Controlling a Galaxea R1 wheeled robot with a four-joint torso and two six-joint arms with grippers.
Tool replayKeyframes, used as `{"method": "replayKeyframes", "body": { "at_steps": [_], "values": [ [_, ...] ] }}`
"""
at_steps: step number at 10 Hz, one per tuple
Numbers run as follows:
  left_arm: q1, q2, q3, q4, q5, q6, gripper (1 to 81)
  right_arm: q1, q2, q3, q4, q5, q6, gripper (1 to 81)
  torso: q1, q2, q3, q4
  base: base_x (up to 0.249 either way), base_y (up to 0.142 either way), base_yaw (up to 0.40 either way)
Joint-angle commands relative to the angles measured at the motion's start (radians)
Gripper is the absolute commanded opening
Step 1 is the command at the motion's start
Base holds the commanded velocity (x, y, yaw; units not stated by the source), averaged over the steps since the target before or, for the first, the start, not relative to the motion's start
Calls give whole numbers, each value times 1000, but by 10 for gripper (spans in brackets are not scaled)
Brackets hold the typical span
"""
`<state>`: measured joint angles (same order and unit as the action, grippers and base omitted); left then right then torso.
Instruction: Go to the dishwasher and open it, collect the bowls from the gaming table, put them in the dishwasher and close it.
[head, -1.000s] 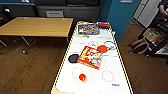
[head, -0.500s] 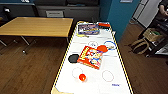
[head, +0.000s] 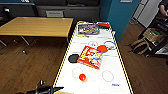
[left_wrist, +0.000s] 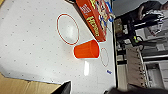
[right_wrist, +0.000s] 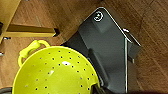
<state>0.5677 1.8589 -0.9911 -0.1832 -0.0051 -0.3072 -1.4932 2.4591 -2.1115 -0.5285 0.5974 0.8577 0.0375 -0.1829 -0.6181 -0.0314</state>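
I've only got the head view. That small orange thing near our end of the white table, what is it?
Observer: The left wrist view shows it from the side: it is an orange plastic cup, close beside a corner of the board game box.
Operator: And around the right arm?
Observer: The right wrist view shows a yellow-green colander with small holes and a loop handle, above the wooden floor.
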Motion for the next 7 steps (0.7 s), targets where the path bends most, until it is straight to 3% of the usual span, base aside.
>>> {"method": "replayKeyframes", "body": {
  "at_steps": [1,4,7],
  "values": [
    [-218,37,-64,-59,252,-47,811,9,-12,-16,-33,-87,1,10,0,0,0,0,0,0,0],
    [-332,141,-171,-55,345,-88,811,18,-4,-11,-39,-111,1,10,0,0,0,0,0,0,0],
    [-392,243,-282,-48,366,-90,811,24,-3,-7,-39,-117,1,10,0,0,0,0,0,0,0]
  ]
}}
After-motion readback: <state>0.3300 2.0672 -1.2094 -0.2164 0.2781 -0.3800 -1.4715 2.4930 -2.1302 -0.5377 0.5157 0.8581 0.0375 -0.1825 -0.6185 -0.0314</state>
